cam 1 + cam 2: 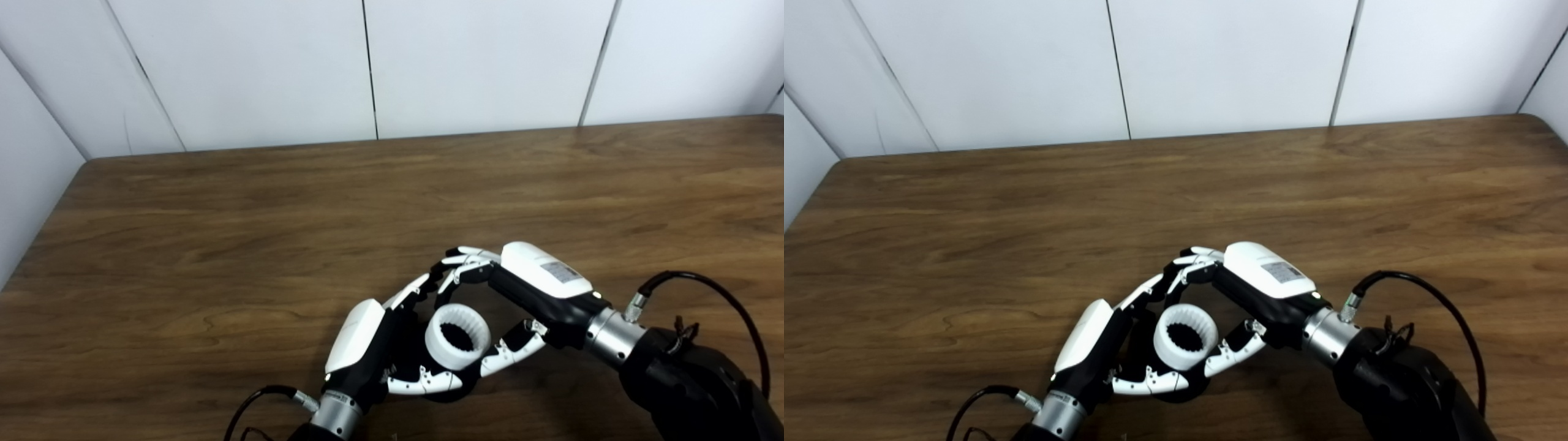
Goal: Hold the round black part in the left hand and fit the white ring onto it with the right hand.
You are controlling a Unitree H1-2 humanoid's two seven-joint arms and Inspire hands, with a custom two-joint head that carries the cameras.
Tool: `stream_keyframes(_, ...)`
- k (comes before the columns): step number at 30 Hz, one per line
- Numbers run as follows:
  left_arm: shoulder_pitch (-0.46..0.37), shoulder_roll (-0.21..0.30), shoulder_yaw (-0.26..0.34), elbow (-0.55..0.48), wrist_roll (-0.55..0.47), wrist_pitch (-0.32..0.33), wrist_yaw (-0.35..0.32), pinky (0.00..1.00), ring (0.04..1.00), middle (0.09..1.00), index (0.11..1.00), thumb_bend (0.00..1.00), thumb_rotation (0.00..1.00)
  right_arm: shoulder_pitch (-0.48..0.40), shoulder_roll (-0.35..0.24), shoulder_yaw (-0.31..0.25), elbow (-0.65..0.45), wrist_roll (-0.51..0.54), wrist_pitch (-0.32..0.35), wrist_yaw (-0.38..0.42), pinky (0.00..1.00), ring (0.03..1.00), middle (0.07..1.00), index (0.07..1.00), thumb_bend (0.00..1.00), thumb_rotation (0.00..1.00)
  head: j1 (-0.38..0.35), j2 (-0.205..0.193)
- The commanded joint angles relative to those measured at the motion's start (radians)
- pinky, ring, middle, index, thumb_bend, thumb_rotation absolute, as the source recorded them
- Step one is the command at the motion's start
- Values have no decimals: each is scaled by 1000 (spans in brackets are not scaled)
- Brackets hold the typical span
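Near worktop (245, 214) front edge: ring (457, 336) sits on round part (453, 392), left robot hand (367, 343) at its left, right robot hand (520, 294) at its right.

The toothed white plastic ring (457, 335) has a pale ribbed inner wall around a dark centre, and the round black part (450, 392) beneath it shows only as a dark edge. Both robot hands, the left hand (373, 349) and the right hand (527, 288), have glossy white shells over black frames, with white-and-black fingers and silver metal wrists. The brown wooden table (245, 214) has streaked darker grain, and the plain white panelled wall (478, 61) is crossed by thin dark seams.
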Motion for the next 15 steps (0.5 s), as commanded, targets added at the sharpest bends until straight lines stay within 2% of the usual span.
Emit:
stream_keyframes(1,10,-45,-22,38,-35,20,-51,744,852,879,910,1000,441,-26,-11,0,-26,-2,-14,21,795,918,841,492,524,154,1,1)
stream_keyframes(4,6,-43,-23,42,-36,10,-50,736,851,880,909,1000,433,-31,-14,2,-32,-5,-14,30,807,920,840,492,524,154,0,1)
stream_keyframes(10,-1,-42,-24,39,-43,34,-72,734,859,882,919,1000,459,-36,-17,3,-36,-11,-25,43,809,918,838,492,524,155,-3,2)
stream_keyframes(15,-8,-31,-30,42,-44,21,-86,712,844,868,917,1000,467,-43,-18,0,-38,-6,-28,45,804,917,834,492,524,155,-1,1)
